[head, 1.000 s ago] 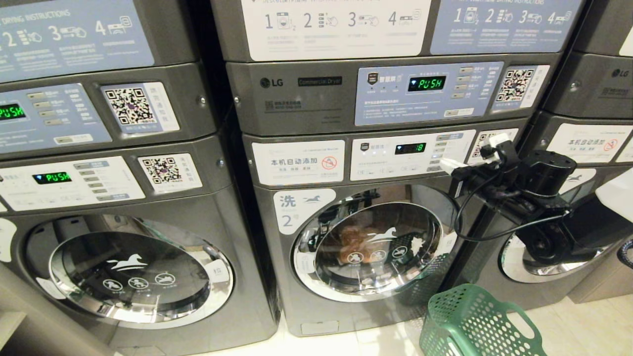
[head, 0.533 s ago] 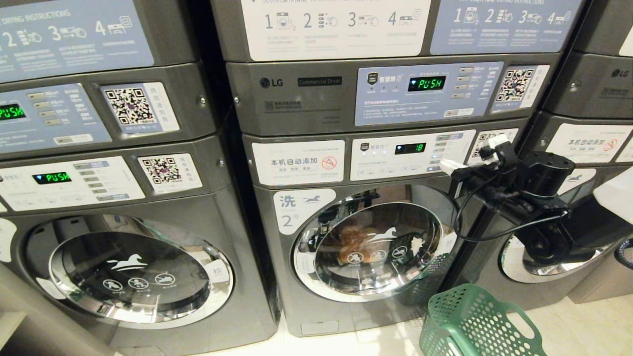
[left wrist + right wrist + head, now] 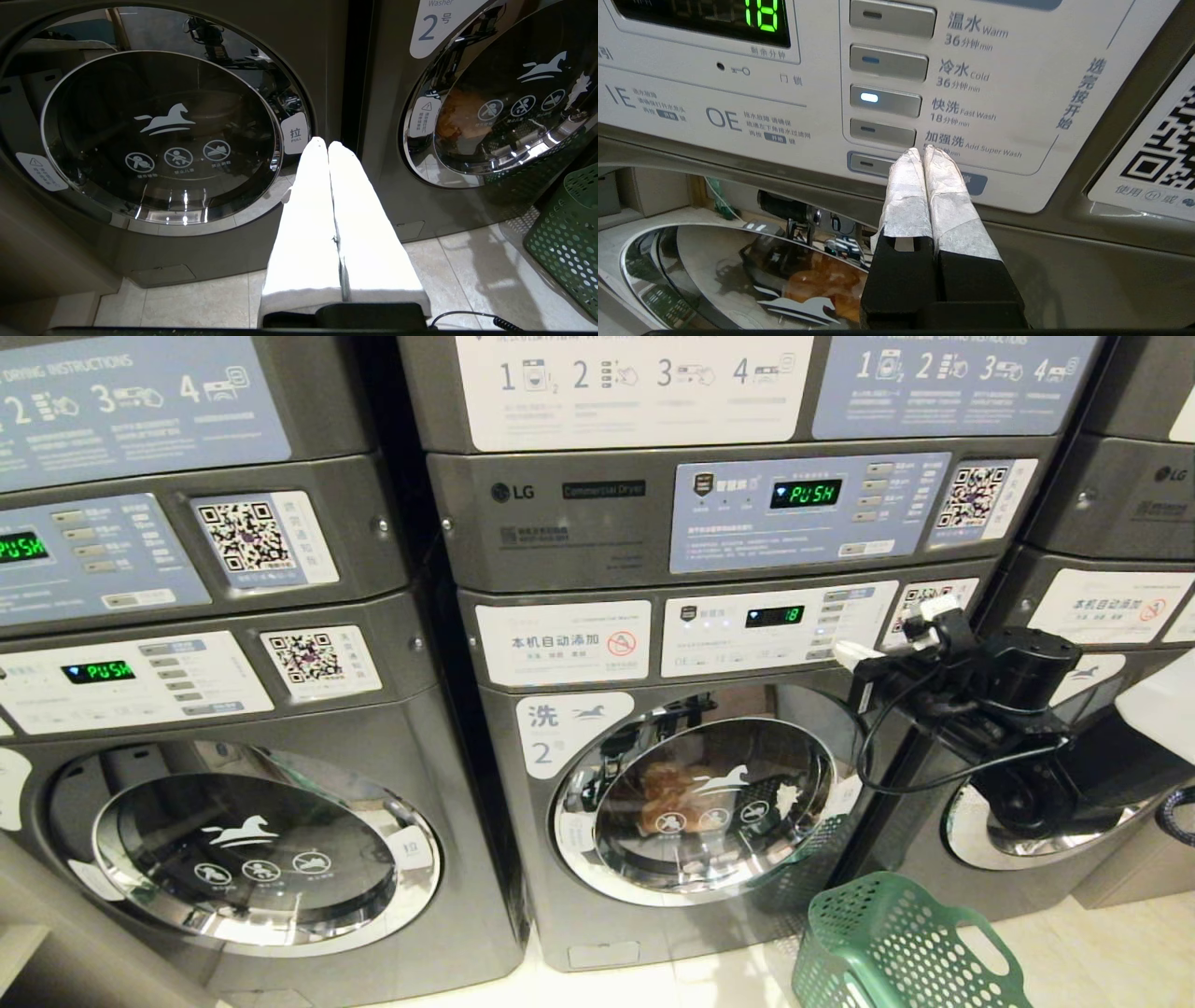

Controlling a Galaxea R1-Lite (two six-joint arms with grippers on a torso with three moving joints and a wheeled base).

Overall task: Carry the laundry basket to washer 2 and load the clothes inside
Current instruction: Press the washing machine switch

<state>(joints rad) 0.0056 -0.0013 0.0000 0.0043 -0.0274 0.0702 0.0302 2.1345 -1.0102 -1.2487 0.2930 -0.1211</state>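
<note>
Leftmost, a grey neighbouring washer point(image 3: 252, 840), door shut; the left claw point(image 3: 323, 145) hangs low before it, tips pressed together, holding nothing, parked. Centre: washer 2 point(image 3: 653, 784), round door point(image 3: 695, 807) closed, the clothes point(image 3: 665, 793) showing orange-brown through the glass, so loading looks done. Right of that, the right claw point(image 3: 920, 151), tips together and empty, is held level at the control panel point(image 3: 775, 627), seemingly to poke a lower button point(image 3: 871, 163). Fast-wash light glows. Far right, the laundry basket point(image 3: 896, 943) sits on the floor beside the machine.
</note>
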